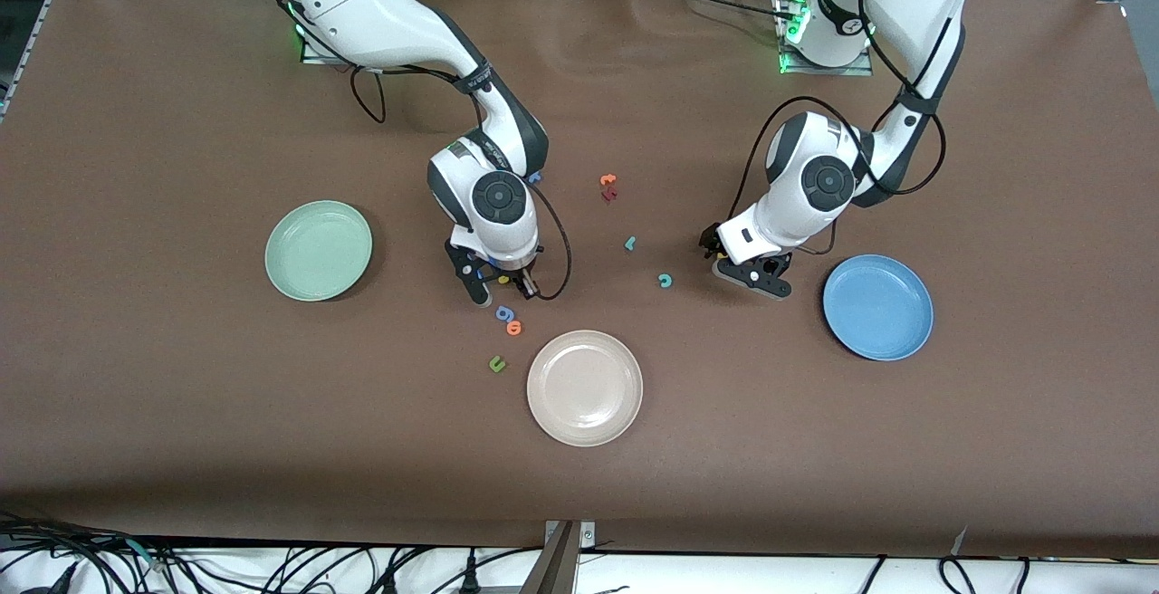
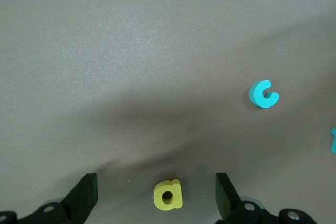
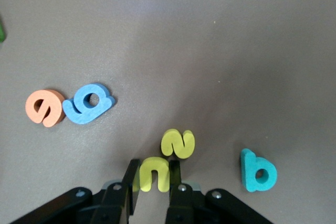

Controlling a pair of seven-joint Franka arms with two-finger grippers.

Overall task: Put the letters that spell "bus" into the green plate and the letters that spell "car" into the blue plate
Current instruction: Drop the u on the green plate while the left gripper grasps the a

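In the front view, taking the table's middle as the dial's centre, the green plate lies at about nine o'clock, toward the right arm's end, and the blue plate at about four o'clock, toward the left arm's end; both hold no letters. A beige plate sits at six o'clock. The right gripper is down at the cloth between the green and beige plates, with a blue "g", an orange "e" and a dark green "u" trailing off toward six o'clock of it. The left gripper is low at nine o'clock of the blue plate; the teal "c" lies at nine o'clock of that gripper and the teal "r" at about ten. An orange "t" lies at twelve o'clock of the "r". In the left wrist view the left gripper's fingers stand wide apart with the yellow "a" flat on the cloth between them, touched by neither. In the right wrist view the right gripper's fingers are pressed in on the yellow "u"; the yellow "s" touches it, and the teal "b" lies near, apart.
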